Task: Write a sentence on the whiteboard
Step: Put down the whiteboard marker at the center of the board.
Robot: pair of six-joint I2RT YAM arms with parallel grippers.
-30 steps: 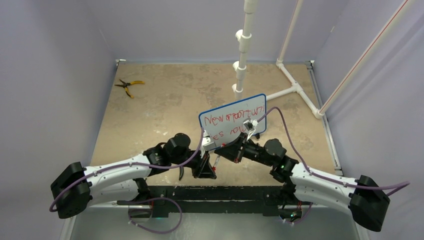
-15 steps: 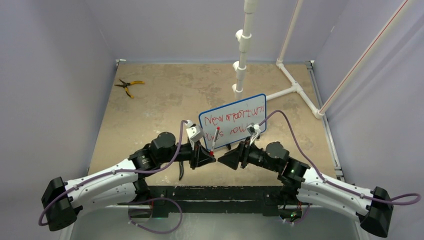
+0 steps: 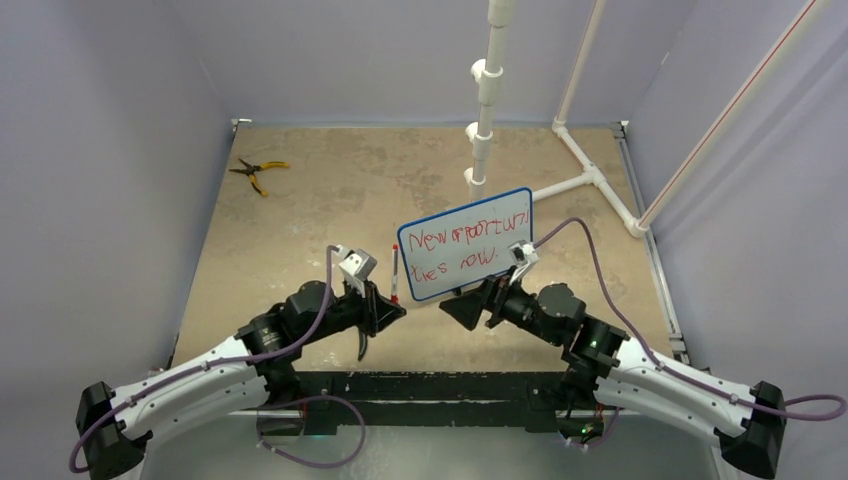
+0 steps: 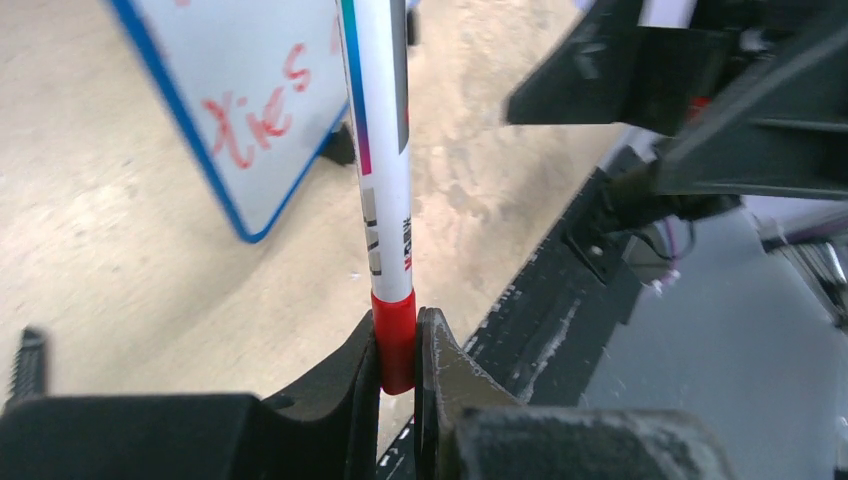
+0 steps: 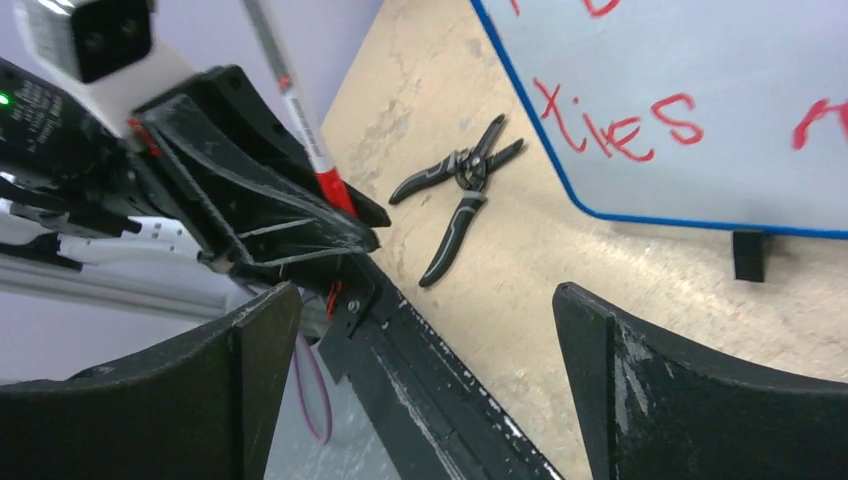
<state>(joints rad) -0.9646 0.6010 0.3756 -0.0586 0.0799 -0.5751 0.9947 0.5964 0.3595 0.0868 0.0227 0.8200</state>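
The small glossy white whiteboard (image 3: 512,252) with its thin blue frame is stood on black feet (image 5: 747,255) mid-table (image 3: 330,200), faced toward the arms with its long axis left to right, a red handwritten sentence (image 3: 470,237) is carried in two rows, a red-ended white marker (image 4: 385,200) is pinched upright by the left gripper (image 4: 400,365), and the right gripper (image 5: 425,300) is spread wide.

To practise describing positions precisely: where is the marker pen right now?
In the top view the marker stands just left of the whiteboard's lower left corner, apart from it. Its red end is pinched in the left gripper.
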